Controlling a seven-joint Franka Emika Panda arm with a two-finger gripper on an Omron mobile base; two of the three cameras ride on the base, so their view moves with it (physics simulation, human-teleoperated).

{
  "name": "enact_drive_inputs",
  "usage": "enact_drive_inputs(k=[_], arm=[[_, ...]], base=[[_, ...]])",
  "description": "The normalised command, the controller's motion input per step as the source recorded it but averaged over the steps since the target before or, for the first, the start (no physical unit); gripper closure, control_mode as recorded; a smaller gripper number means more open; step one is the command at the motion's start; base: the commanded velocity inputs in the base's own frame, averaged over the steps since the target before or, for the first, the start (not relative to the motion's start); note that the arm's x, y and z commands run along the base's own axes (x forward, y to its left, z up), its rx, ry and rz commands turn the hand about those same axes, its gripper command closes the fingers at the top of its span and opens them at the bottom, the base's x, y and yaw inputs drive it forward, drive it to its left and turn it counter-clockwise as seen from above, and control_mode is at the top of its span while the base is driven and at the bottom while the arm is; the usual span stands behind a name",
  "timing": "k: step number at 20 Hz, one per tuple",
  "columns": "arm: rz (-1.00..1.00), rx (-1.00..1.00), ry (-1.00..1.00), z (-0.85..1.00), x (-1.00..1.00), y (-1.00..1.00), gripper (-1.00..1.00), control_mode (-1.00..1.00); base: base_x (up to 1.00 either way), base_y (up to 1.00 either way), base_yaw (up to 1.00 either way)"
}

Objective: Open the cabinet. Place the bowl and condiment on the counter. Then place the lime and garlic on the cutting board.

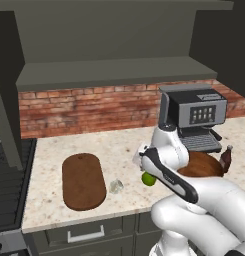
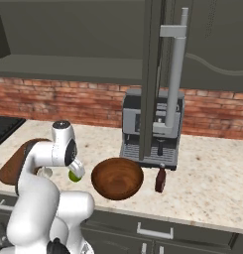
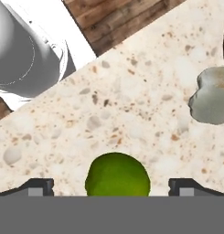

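Note:
The cabinet (image 1: 114,70) stands open, its door (image 2: 175,79) with the silver bar handle swung out. On the counter (image 1: 119,145) sit the brown wooden bowl (image 1: 199,165) (image 2: 117,178) and the dark condiment bottle (image 1: 225,159) (image 2: 160,180). The lime (image 1: 148,179) (image 2: 73,175) (image 3: 117,176) lies on the counter directly under my gripper (image 3: 111,186), which is open with one fingertip on each side and apart from it. The pale garlic (image 1: 116,186) (image 2: 44,172) (image 3: 211,96) rests on the counter just right of the dark cutting board (image 1: 83,180) (image 2: 16,163).
A coffee machine (image 1: 194,117) (image 2: 150,129) stands against the brick wall behind the bowl. The black stove top (image 1: 9,185) borders the counter on the left. Drawer fronts (image 1: 86,232) run below the counter edge.

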Motion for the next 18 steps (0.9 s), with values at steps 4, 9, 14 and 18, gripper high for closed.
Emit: enact_drive_inputs(k=[4, 9, 14, 18], arm=[[0.09, -0.01, 0.00, -0.27, -0.04, 0.05, -1.00, -1.00], [0.05, -0.01, 0.00, -0.27, 0.00, 0.00, -1.00, -1.00], [0.03, -0.01, 0.00, -0.35, 0.00, 0.00, -1.00, -1.00], [0.02, 0.00, 0.00, -0.36, 0.00, 0.00, -1.00, -1.00]], base=[[0.00, 0.00, 0.00], [0.00, 0.00, 0.00], [0.00, 0.00, 0.00], [0.00, 0.00, 0.00]])
